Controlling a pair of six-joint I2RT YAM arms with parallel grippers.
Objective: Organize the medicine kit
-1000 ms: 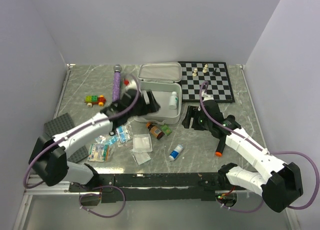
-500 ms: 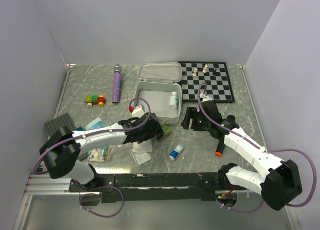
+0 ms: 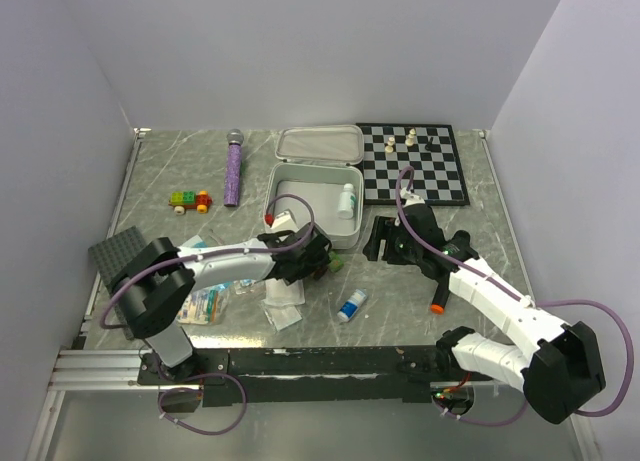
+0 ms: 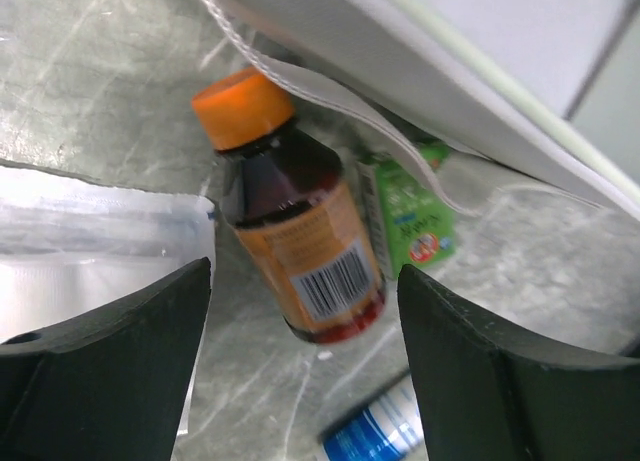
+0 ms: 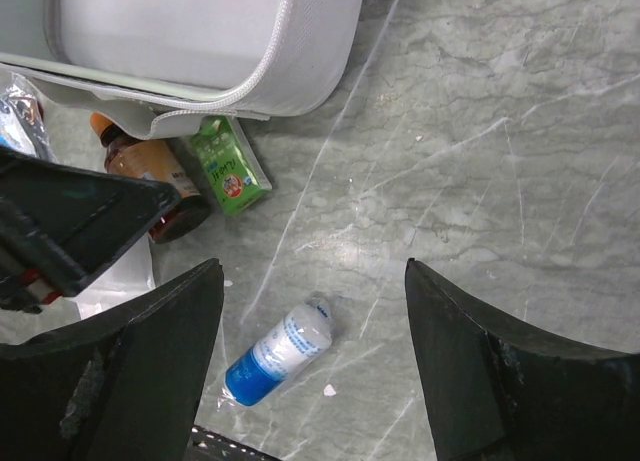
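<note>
**q:** Where's the kit from your jaws right now, and which arm gets the next item?

**me:** The kit [image 3: 305, 196] is open with its lid flipped back, just past the tips of my left gripper [image 4: 300, 371]. Its front wall and a loose zip flap fill the far side of that wrist view. Lying on its side right in front of that wall is the bottle [image 4: 300, 251], brown with an orange cap, and I'd say that's my pick. It sits between the left fingers, a little ahead of the tips, and neither one is touching it. The jaws are wide apart with room on both sides.

**q:** Which way does it point?

**me:** The cap points away from the jaws toward the kit and the base points back at me. It's skewed a bit, so the cap leans to the left finger's side. That puts the long axis roughly across the closing line, which I reckon suits a pinch on the body. There's a sachet [image 4: 410, 216] just beside it on the right-finger side and a pouch [image 4: 100, 241] by the left finger. Either could get nipped.

**q:** And the right arm?

**me:** The right gripper [image 5: 315, 371] is spread too and holding nothing. From there the bottle is ahead and off to the left, with a vial [image 5: 278, 351] lying below between its fingers. Left is clearly nearer.
</note>
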